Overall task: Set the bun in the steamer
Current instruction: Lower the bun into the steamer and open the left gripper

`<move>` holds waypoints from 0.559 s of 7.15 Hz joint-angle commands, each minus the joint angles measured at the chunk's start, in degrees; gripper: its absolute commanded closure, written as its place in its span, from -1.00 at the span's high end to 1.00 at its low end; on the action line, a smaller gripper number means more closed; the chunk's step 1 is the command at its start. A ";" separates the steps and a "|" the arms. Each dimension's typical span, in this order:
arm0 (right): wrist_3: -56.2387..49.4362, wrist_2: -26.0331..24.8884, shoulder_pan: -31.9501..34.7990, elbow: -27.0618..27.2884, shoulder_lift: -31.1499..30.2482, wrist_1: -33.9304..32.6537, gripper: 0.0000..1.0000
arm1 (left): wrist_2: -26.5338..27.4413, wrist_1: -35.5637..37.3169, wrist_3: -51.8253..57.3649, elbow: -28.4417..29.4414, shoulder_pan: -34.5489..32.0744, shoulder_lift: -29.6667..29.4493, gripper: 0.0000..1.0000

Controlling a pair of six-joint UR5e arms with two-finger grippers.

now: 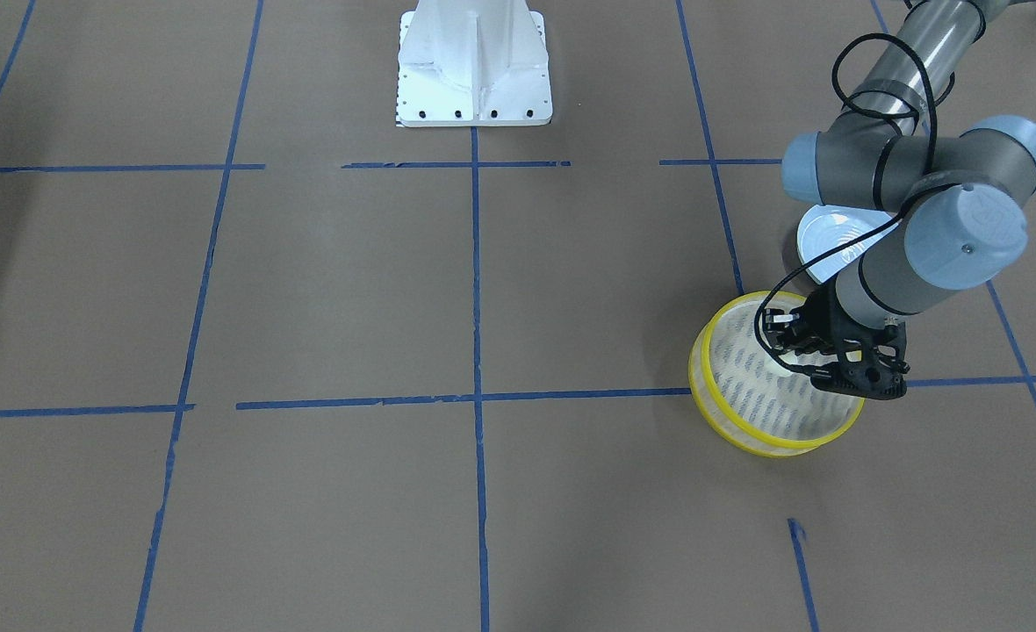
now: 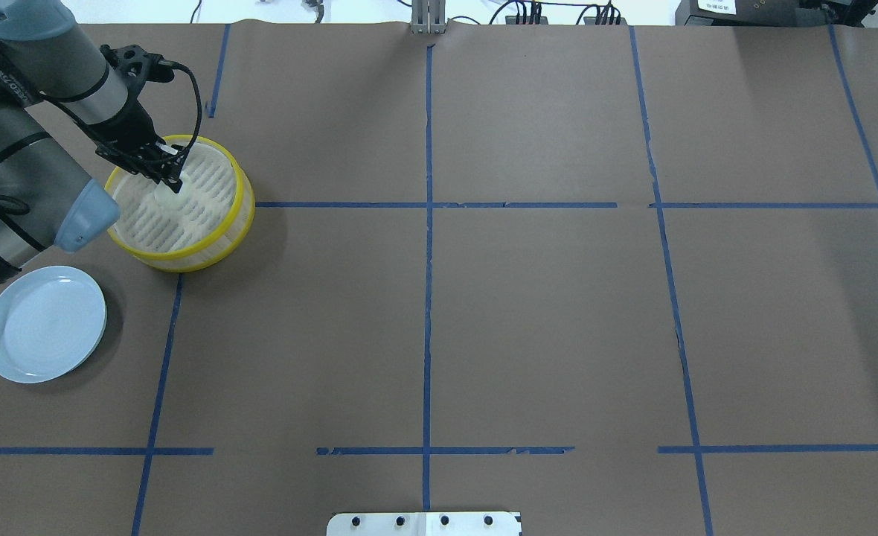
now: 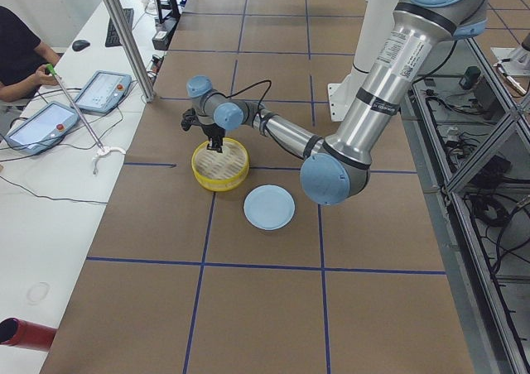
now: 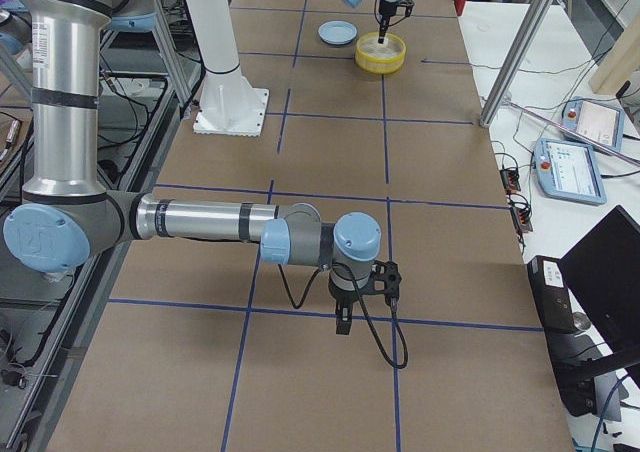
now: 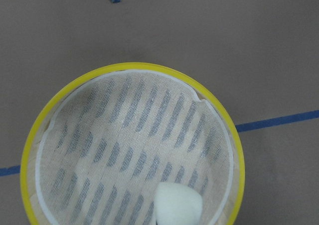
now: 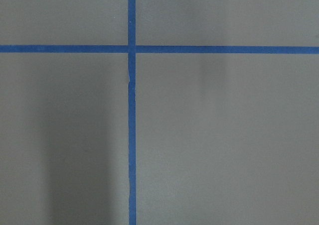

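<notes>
The steamer (image 2: 239, 216) is a round basket with yellow rims at the table's far left; it also shows in the front view (image 1: 751, 434) and the left wrist view (image 5: 31, 150). My left gripper (image 2: 172, 182) points down into it, fingertips well above the slatted floor, and is nearly shut but empty. The bun (image 5: 177, 206) is a small cream-white lump at the bottom edge of the left wrist view, near the steamer's rim. My right gripper (image 4: 343, 324) shows only in the exterior right view, pointing down over bare table; I cannot tell whether it is open.
A light blue plate (image 2: 45, 324) lies empty beside the steamer, nearer the robot and partly under the left forearm. The white robot base (image 1: 474, 66) stands at the table's middle edge. Blue tape lines cross the brown table.
</notes>
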 commanded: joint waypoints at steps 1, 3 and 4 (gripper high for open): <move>0.00 0.00 0.02 0.00 0.00 0.00 1.00 | 2.67 -5.39 -4.60 0.69 0.63 2.23 -0.57; 0.00 0.00 0.02 0.00 0.00 0.00 1.00 | 3.04 -8.60 -6.74 0.87 1.16 3.04 -0.52; 0.00 0.00 0.02 0.00 0.00 0.00 1.00 | 3.13 -8.60 -6.74 0.96 1.86 3.04 -0.50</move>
